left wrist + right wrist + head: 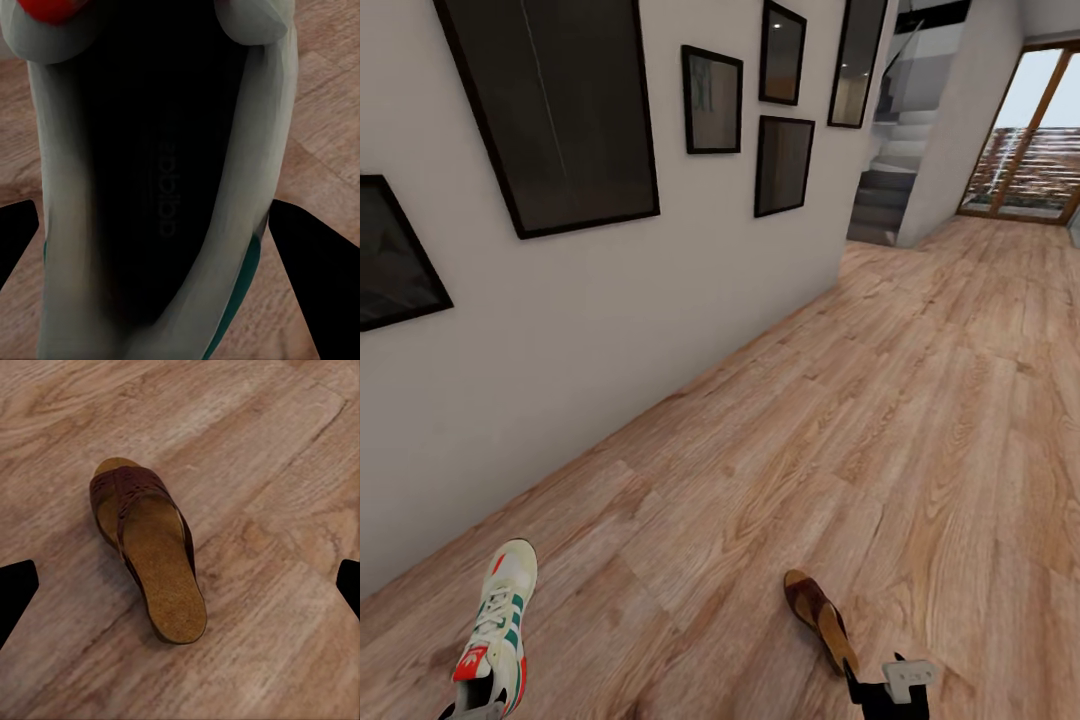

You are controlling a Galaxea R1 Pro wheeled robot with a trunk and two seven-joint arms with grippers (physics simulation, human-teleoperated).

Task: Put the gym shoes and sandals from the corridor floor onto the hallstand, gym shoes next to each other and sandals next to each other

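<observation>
Lifted off the corridor floor [920,400] near the wall [610,300], a gym shoe [497,625] is held between the left gripper's [180,247] fingers [311,262]. A sandal [146,551] is seen beyond the right gripper [180,592], its fingers [15,592] wide apart.

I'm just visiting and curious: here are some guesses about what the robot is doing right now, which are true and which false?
1. A gym shoe is at the left claw. True.
2. The sandal is white. False: it is brown with a tan insole.
3. The sandal sits on a shelf. False: the corridor floor is all around and behind it.
4. Framed pictures hang on the wall. True.
5. A glass door stands far down the corridor. True.
</observation>
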